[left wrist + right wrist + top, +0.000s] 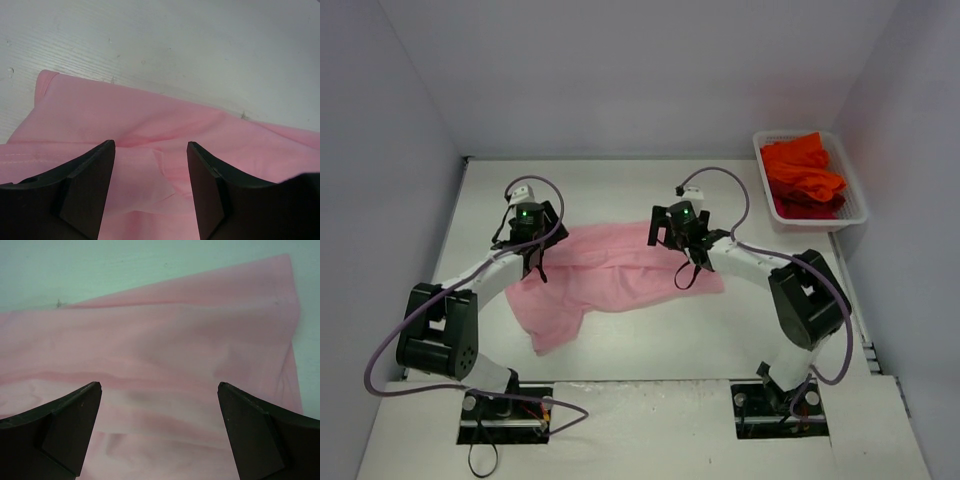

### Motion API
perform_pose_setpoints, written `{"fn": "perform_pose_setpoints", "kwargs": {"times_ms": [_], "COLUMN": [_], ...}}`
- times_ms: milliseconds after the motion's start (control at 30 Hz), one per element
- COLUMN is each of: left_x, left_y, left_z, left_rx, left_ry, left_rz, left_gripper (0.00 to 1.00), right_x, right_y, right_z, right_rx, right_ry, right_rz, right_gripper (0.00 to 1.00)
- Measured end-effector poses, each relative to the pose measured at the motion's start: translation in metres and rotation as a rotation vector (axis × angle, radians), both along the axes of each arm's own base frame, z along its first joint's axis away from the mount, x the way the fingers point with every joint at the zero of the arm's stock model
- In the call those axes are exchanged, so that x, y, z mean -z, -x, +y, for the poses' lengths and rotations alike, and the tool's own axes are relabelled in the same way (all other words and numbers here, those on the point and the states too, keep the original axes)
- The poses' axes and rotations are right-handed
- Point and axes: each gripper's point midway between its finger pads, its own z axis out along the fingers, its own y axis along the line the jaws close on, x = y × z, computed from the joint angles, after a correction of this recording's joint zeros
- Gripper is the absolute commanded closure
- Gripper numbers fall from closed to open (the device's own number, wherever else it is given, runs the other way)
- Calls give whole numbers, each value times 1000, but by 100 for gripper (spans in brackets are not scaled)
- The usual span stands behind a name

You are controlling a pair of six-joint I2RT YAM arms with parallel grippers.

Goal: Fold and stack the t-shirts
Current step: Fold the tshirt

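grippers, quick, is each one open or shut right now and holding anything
Left gripper: open, over the pink t-shirt, holding nothing.
Right gripper: open, also over the pink t-shirt, holding nothing.

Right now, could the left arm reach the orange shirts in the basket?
Probably not. The orange shirts lie in the basket at the far right corner, beyond the right arm, while the left pincer hovers over the pink shirt.

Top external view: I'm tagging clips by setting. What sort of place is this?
Probably a robot lab test cell: a white table boxed by plain walls, two arms bolted to its near edge, a pink t-shirt spread on it.
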Motion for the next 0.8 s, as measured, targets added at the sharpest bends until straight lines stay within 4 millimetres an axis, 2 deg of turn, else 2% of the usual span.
{"fn": "perform_pose_setpoints", "kwargs": {"times_ms": [133,300,500,667,800], "left_x": [2,13,13,-6,-18], "left_y": [2,10,22,47,69], "left_z": [-3,-4,-18,-39,-49], "left_rx": [3,4,31,78,102], "left_ry": [16,26,32,38,48], "left_rz": [6,34,59,38,21], "left_gripper": [45,45,45,45,45], "right_x": [4,9,12,12,-2], "right_y": [-28,-39,-32,-8,1], "right_z": [-9,-22,-18,-25,-28], "right_rx": [21,36,17,7,7], "right_ry": [-10,-12,-23,-20,-36], "right_rz": [2,13,24,42,22], "right_gripper": [2,2,2,2,2]}}
